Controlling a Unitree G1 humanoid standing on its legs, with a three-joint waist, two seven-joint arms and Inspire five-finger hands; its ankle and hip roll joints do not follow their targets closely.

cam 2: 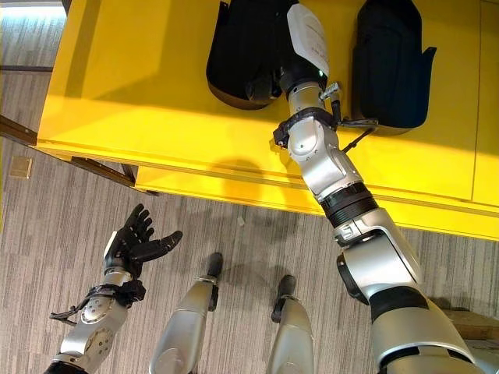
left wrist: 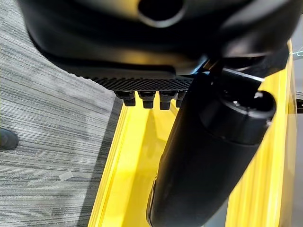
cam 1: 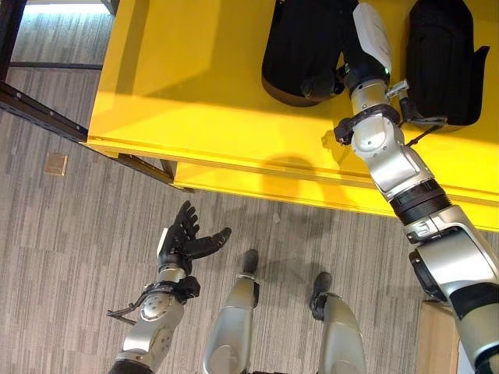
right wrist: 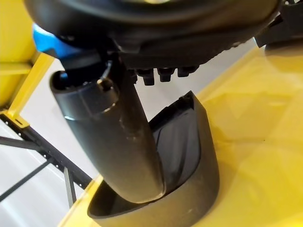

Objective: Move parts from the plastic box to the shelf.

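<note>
Right wrist view: black part (right wrist: 189, 156) on yellow shelf (right wrist: 265, 127), touching right robot hand (right wrist: 123, 142).

Both eye views look down from the head on the yellow shelf (cam 1: 210, 86); the right wrist view sits very close above it, the left over the floor in front.
</note>
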